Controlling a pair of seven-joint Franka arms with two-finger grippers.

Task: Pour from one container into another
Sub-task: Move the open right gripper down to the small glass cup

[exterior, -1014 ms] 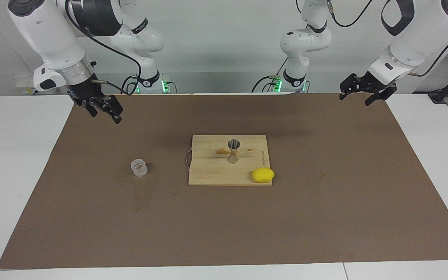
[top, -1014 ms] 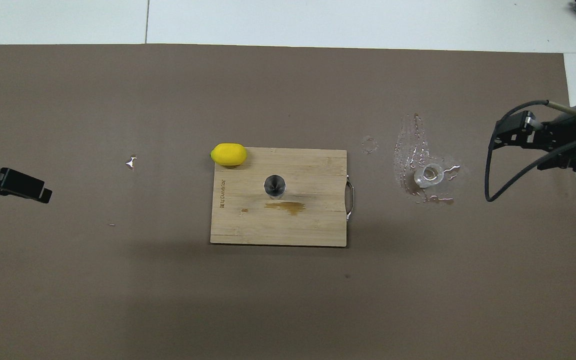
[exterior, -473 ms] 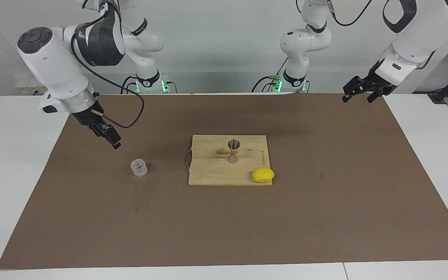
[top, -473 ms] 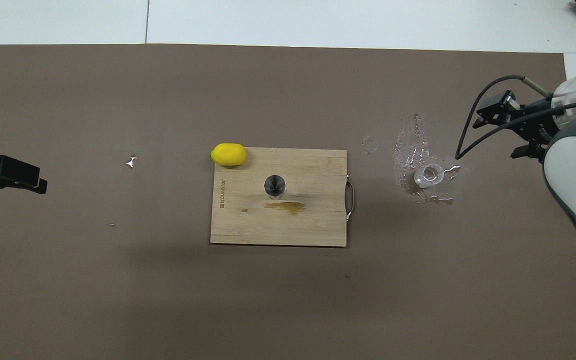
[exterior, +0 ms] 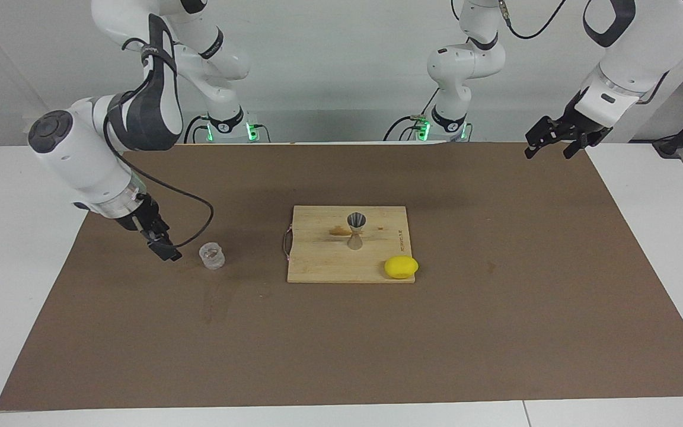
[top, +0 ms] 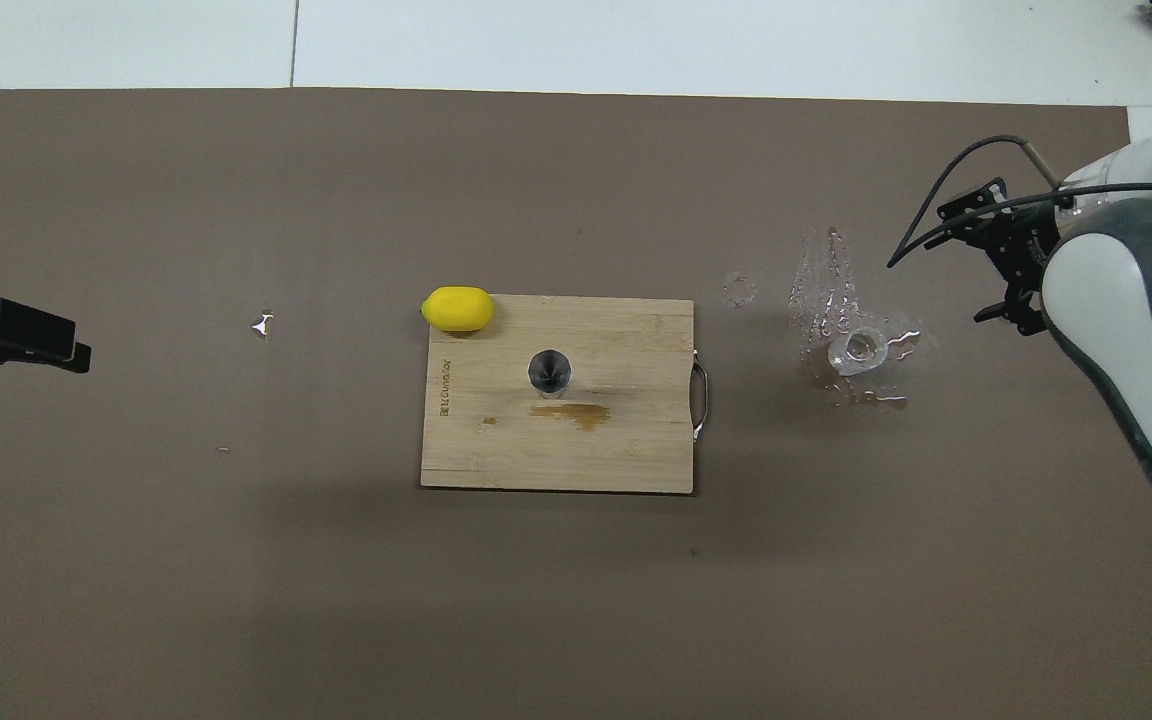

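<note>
1. Brown mat (exterior: 495,332) covers most of a white table (exterior: 15,249); a pale wall rises past the robots' end.
2. Wet patches glint on the mat around the cup (top: 857,350) in the overhead view.
3. Wooden board (exterior: 324,264) lies mid-mat, with a wire handle toward the right arm's end and a brownish stain next to the jigger (exterior: 356,230).
4. Jigger stands upright on the board, silver, open cone up. Contents cannot be told.
5. Lemon (exterior: 401,267) sits at the board's corner farther from the robots, toward the left arm's end.
6. Cup stands upright on the mat, clear, well apart from the board toward the right arm's end. Whether it holds liquid cannot be told.
7. Right gripper (exterior: 163,252) is raised, near the cup and not touching it; its fingers look spread in the overhead view.
8. Left gripper (exterior: 549,141) waits raised over the mat's edge at the left arm's end, fingers apart, holding nothing.
</note>
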